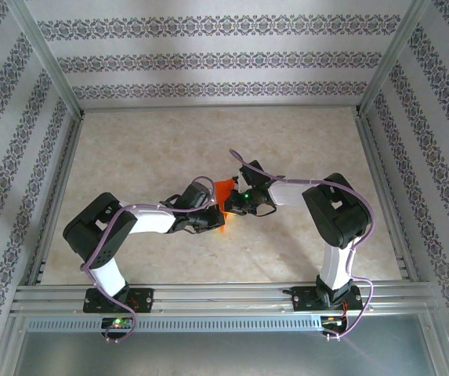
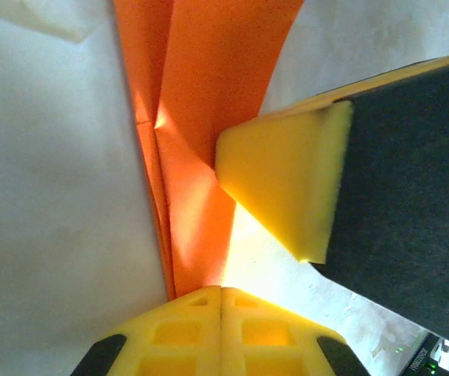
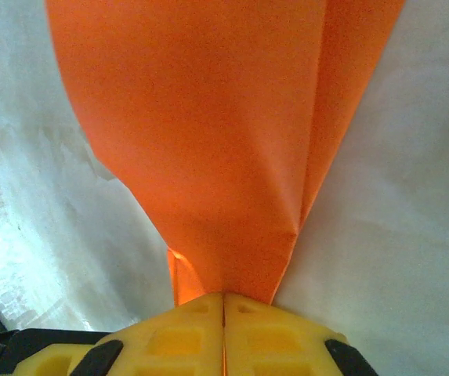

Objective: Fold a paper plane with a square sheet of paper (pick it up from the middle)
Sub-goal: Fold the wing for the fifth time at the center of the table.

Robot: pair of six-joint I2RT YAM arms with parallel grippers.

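The square sheet of paper [image 1: 221, 190] is bright orange, creased and layered, and held at table level between both arms. In the left wrist view the paper [image 2: 208, 78] rises from my left gripper [image 2: 222, 288], whose yellow jaws are pressed together on its lower edge. The right gripper's yellow finger [image 2: 279, 180] touches the sheet from the right. My right gripper [image 3: 223, 294] is shut on a corner of the paper [image 3: 208, 117], with orange showing in the seam. From above, the left gripper [image 1: 215, 223] and right gripper [image 1: 230, 202] meet mid-table. Whether the folds form the paper plane I cannot tell.
The beige marbled tabletop [image 1: 208, 141] is ringed by aluminium rails [image 1: 216, 291] and patterned walls [image 1: 208, 59]. Both arms' elbows stand near the front edge, their cables looping above them.
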